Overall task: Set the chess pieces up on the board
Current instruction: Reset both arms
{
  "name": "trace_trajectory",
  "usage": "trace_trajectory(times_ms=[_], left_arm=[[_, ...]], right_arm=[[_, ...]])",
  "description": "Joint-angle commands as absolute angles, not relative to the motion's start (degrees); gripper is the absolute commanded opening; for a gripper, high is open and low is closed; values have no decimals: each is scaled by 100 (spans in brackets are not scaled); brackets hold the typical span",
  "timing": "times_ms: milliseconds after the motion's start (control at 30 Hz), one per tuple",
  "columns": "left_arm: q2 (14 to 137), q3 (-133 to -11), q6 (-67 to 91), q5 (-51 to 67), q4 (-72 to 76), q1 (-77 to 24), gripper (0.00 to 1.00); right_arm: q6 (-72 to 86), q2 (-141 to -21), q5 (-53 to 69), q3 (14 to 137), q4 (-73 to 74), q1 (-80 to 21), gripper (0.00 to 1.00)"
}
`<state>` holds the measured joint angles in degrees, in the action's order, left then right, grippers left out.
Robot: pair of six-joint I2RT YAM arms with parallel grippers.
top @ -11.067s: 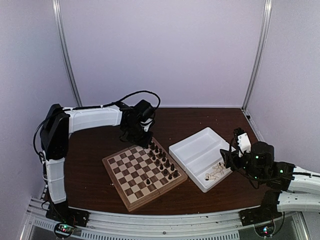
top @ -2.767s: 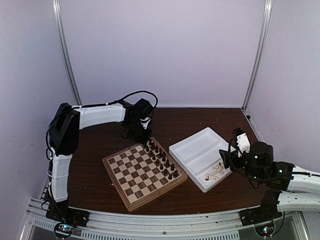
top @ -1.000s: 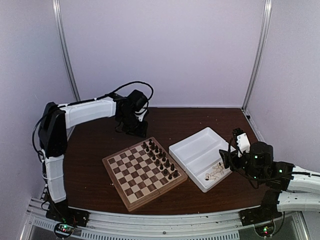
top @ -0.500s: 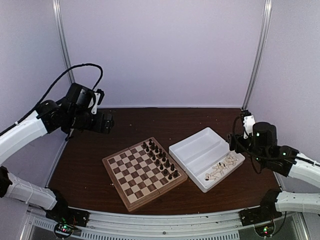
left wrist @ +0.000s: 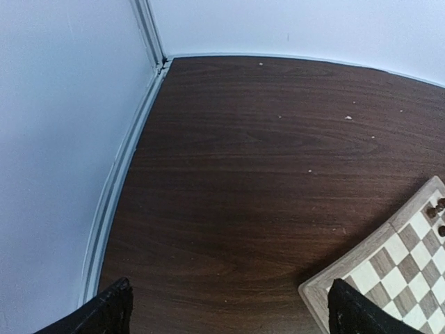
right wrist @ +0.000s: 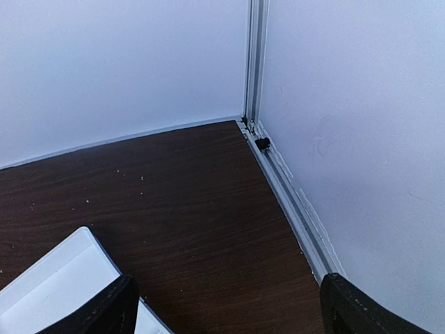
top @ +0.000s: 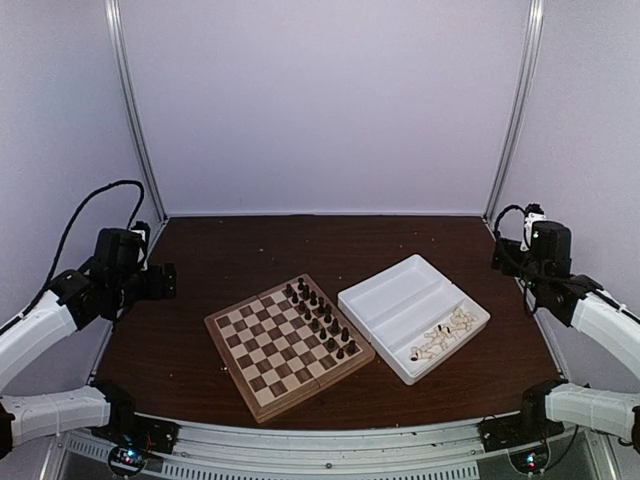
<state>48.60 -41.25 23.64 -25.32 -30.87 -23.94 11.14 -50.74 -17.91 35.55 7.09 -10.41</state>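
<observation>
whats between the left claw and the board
Nothing but bare brown tabletop. The left wrist view shows it running unbroken from the left claw to the board corner.

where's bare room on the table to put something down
Bare table runs between the back wall and the board and tray, and left of the board. The board's left squares are free. Crowded: dark pieces along its right side, pale pieces in the tray's near compartment.

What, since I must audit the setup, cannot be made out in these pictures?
- Top view: dark brown wooden chess pieces, too small to tell types.
- Top view: pale cream pieces heaped in white plastic tray, uncountable.
- Left wrist view: checkered wooden chessboard, cut off by frame edges.
- Right wrist view: same tray, mostly cropped.
</observation>
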Motion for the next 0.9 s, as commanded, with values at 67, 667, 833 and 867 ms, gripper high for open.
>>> trace_trajectory(times_ms=[67, 667, 833, 867], left_arm=[[4969, -3333, 1584, -3018, -1307, -2241, 98], [7383, -1827, 380, -2656, 3627, -1048, 98], [8200, -1956, -65, -2168, 4538, -816, 97], [8343, -1921, 130, -1932, 4750, -681, 98]], right_arm=[[-585, -5208, -514, 1951, -2177, -1002, 93], [-285, -8952, -613, 2231, -5487, -246, 98], [-305, -8898, -576, 2264, -5289, -246, 100], [-285, -8895, -562, 2285, -5246, -245, 100]])
